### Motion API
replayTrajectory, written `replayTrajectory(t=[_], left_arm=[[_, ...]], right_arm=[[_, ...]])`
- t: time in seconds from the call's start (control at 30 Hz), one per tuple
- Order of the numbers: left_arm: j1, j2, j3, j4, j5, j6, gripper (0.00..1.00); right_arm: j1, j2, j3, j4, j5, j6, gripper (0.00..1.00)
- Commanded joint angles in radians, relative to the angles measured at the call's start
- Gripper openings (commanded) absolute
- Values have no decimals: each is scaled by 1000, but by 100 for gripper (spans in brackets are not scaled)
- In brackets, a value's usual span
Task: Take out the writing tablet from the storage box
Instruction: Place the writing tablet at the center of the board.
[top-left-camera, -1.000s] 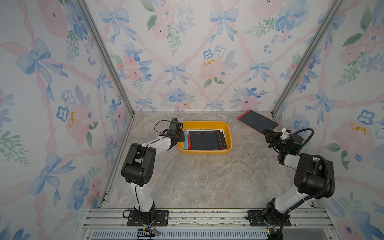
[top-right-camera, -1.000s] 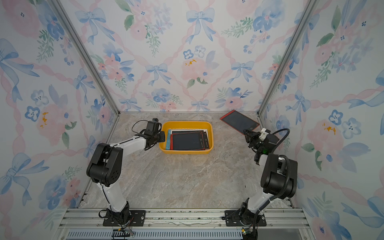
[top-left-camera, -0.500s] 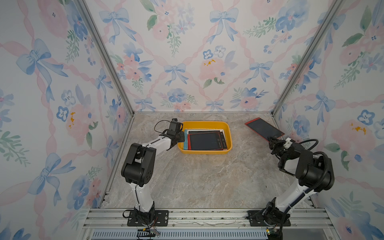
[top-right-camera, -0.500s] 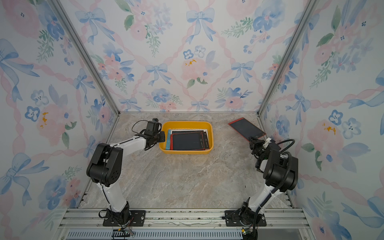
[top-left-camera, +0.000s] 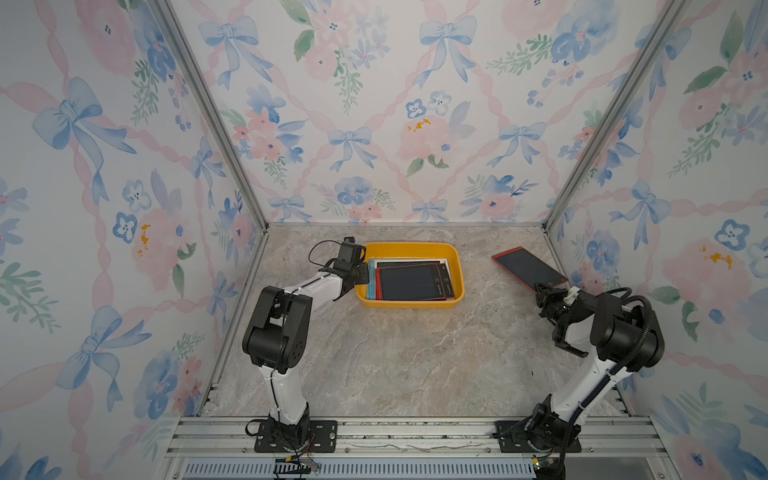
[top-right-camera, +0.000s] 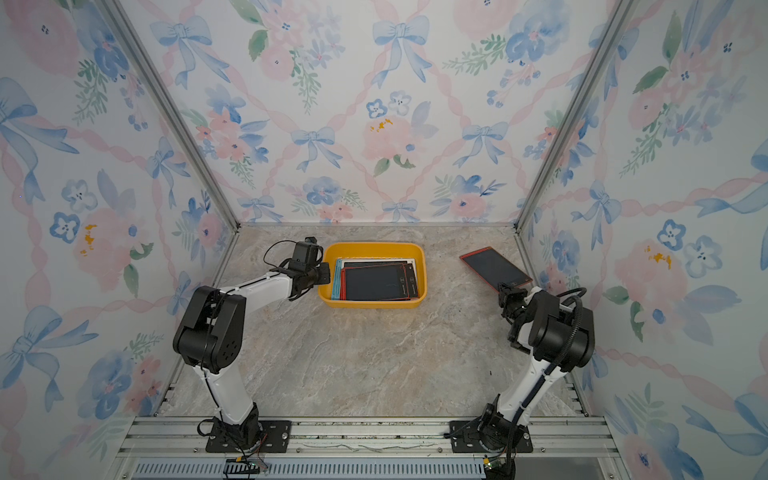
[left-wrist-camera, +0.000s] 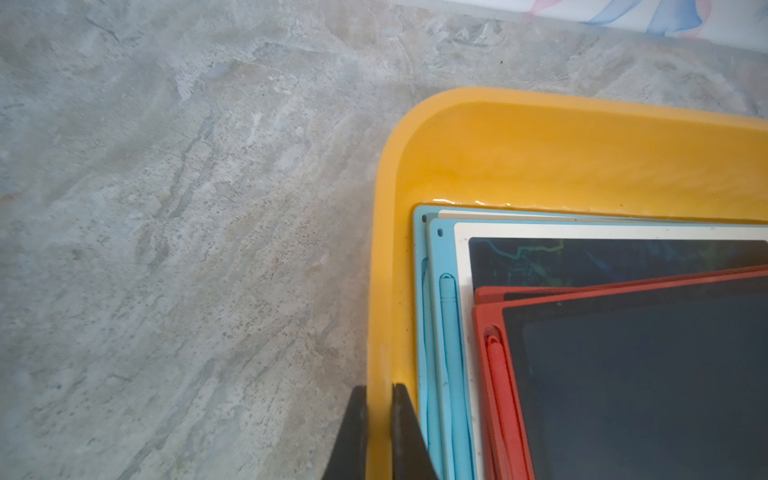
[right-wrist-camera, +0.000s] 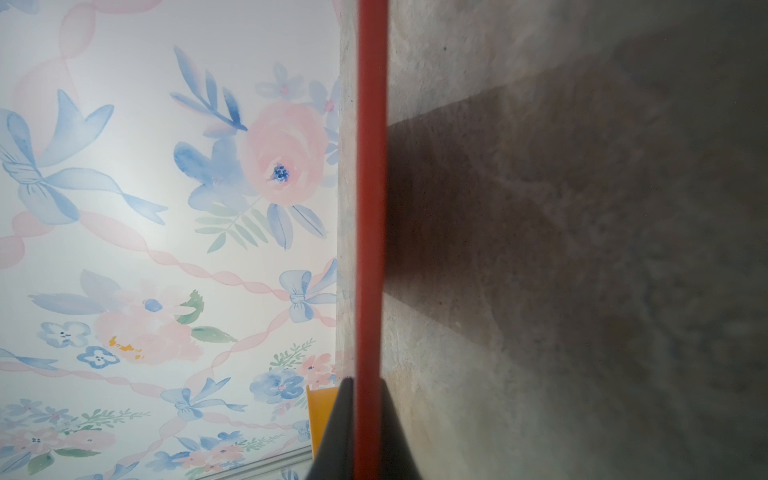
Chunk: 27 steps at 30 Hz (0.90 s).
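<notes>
With right claw (top-left-camera: 543, 287) pressed onto the near short edge of a red-framed writing tablet (top-left-camera: 527, 267), holds it out over the right side of the worktop (top-left-camera: 415, 353), well apart from the storage box (top-left-camera: 415, 248). Seen edge-on from the wrist, throws a shadow (right-wrist-camera: 478, 208) below, so probably not lying flat yet. With left claw (left-wrist-camera: 379, 388), pinches the box's left rim, one side inside, one outside. Leaves stacked tablets (top-left-camera: 411, 282) inside: red on top, white and blue beneath. Looks like the set-down step. Calls next for lowering flat, spreading the right claw and backing off without dragging.
</notes>
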<state>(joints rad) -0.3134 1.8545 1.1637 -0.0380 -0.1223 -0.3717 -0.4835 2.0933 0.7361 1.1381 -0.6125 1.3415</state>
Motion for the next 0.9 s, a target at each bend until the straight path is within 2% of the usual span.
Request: replayTrajectory(t=[0.0,0.13,0.27,0.5,0.87], left_arm=[[-1,44,-6,-28,53,-5,0],[-2,45,-4,-28,53,-4,0],[-1,45,-2,-28,55,-6,0],[-2,44,-5,-27,54,-4,0],[-2,50,-4,-27,56,-6,0]], right_arm=[[0,41,-12,51,22,-30,10],[13,42,-7,25,27,-43,17],[36,39,0,-16,35,-66,19],[79,23,18,-91,46,-108,27],[96,-47,38,-265,70,-166,36]])
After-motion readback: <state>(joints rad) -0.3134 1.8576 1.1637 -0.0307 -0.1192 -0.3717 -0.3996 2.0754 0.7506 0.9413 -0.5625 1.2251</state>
